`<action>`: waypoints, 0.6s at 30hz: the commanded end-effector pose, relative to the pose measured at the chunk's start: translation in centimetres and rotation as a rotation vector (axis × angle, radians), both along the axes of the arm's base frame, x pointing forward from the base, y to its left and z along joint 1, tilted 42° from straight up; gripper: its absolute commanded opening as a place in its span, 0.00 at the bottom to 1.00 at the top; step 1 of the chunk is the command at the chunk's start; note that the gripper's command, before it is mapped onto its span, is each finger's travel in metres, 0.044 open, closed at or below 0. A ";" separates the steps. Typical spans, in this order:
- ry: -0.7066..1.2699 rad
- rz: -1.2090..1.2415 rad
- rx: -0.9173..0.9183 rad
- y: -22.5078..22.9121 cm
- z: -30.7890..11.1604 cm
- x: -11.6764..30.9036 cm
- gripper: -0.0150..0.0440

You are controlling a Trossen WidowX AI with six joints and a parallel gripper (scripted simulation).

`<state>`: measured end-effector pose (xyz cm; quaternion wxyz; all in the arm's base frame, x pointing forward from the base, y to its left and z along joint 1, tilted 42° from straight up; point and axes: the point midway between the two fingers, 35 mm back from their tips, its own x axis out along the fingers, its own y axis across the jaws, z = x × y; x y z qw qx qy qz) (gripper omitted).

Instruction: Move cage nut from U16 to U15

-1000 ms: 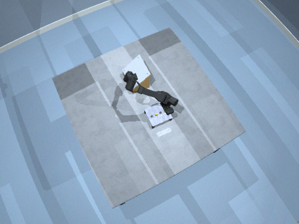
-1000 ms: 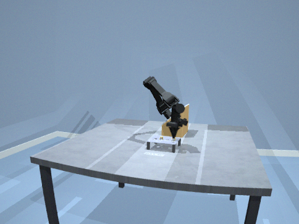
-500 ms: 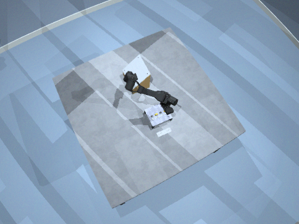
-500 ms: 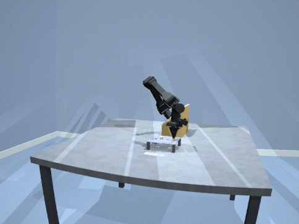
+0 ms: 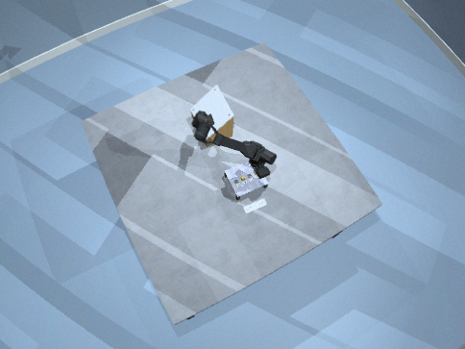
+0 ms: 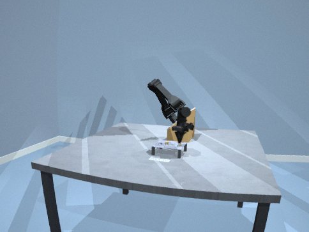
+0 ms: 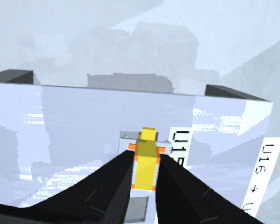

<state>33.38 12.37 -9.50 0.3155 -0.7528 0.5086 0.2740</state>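
Yellow nut gripped tight beside the U15 label!

Right up close, the black end effector [image 5: 256, 173] [image 6: 180, 142] [image 7: 145, 161] has its fingers clamped on the yellow cage nut [image 7: 145, 171], one on each side, and what a snug hold that is! Orange bits show along the nut's edges, and its yellow far end pokes out past the fingertips. The nut sits at the rail plate [image 5: 233, 172] [image 7: 75, 125], next to the printed label [image 7: 180, 142], whose last character is partly covered by a finger. Whether it is clipped in square, or the wings are open underneath, I cannot tell from here

A grey square opening [image 7: 136, 209] shows on the near side of the nut. Elsewhere on the plate sits another yellow nut [image 5: 243, 178] [image 6: 166, 143], apart from the fingers. Dark legs [image 6: 153, 151] [image 7: 230, 93] carry the plate on the grey worktop [image 5: 192, 236] [image 6: 96, 163], and a white strip [image 5: 253, 206] [image 6: 161, 159] [image 7: 259, 175] lies just beside it, reading "U16" and an arrow

Farther back, the black arm [image 5: 232, 143] [image 6: 169, 96] bends up and over, close to a tan stand [image 5: 227, 129] [image 6: 191, 124], with a pale blue wall [image 6: 159, 32] behind it all
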 end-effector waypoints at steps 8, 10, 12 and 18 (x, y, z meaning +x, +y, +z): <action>-0.013 0.012 -0.003 0.0 0.1 0.0 0.30; -0.015 0.015 -0.003 0.0 0.1 0.0 0.30; -0.017 0.016 -0.002 -0.1 0.1 0.0 0.30; -0.020 0.019 -0.002 -0.1 0.1 0.0 0.30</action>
